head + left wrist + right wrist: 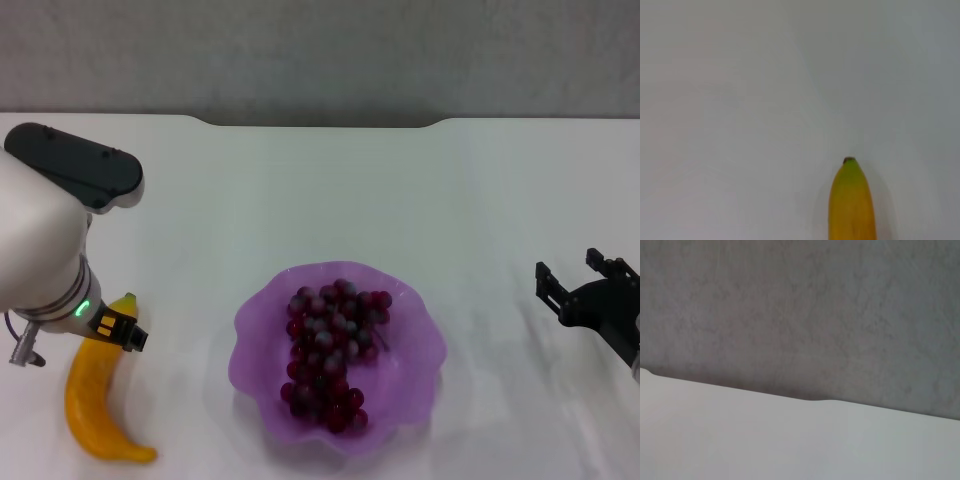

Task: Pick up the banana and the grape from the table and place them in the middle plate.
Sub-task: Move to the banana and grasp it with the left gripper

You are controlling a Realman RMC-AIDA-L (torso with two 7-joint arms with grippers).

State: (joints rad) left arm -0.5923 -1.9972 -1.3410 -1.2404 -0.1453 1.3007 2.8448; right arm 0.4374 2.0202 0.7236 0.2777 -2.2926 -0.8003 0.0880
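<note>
The banana (98, 405) lies on the white table (330, 200) at the near left, yellow-orange and curved. Its green stem tip (850, 162) shows in the left wrist view. My left gripper (115, 330) hangs right over the banana's stem end, under the bulky white wrist. The grape (335, 350), a long dark red-purple bunch, lies inside the middle plate (420, 335), a translucent purple plate with a wavy rim near the front centre. My right gripper (575, 285) hovers open and empty over bare table, to the right of the plate.
The table's notched far edge (320, 122) meets a grey wall (800, 305). The right wrist view holds only that wall and the far tabletop (790, 440). Bare white tabletop (740, 100) surrounds the banana tip in the left wrist view.
</note>
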